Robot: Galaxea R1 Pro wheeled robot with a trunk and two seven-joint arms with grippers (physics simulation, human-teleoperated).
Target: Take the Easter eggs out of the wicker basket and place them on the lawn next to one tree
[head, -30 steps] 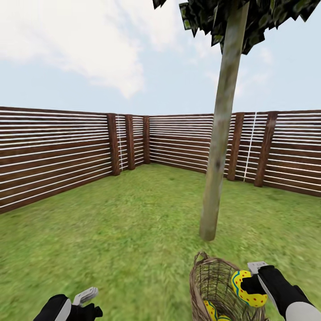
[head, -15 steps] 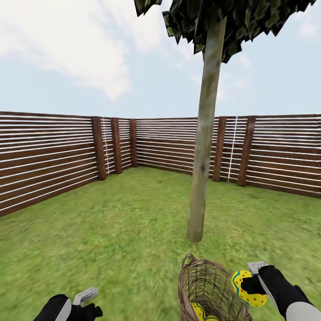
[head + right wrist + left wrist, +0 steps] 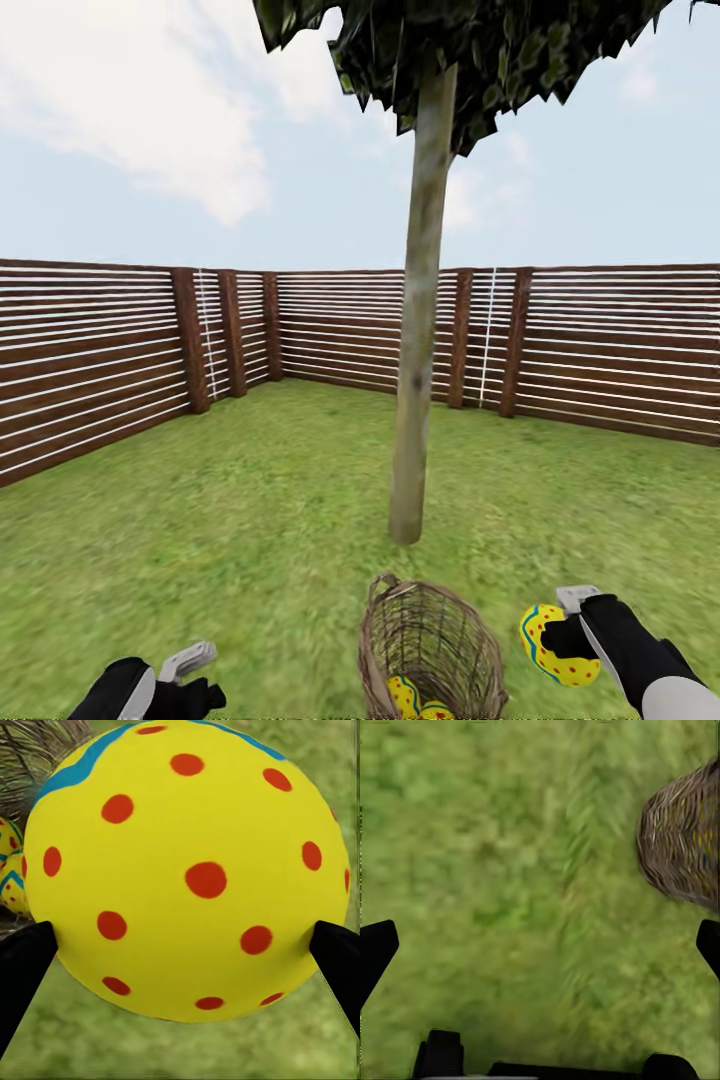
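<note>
- The right end effector [image 3: 562, 632] pinches one egg [image 3: 556, 645] at lower right of the head view, clear of the basket [image 3: 432, 650], just right of its rim.
- The tree [image 3: 416, 390] stands up-frame and left of that egg, its foot just past the basket (so the carry looks short, and the right arm is the nearer one).
- Two eggs [image 3: 412, 696] lie in the basket at bottom centre.
- The left end effector [image 3: 190, 668] is spread, holding nothing, over lawn [image 3: 250, 520] at lower left.
</note>
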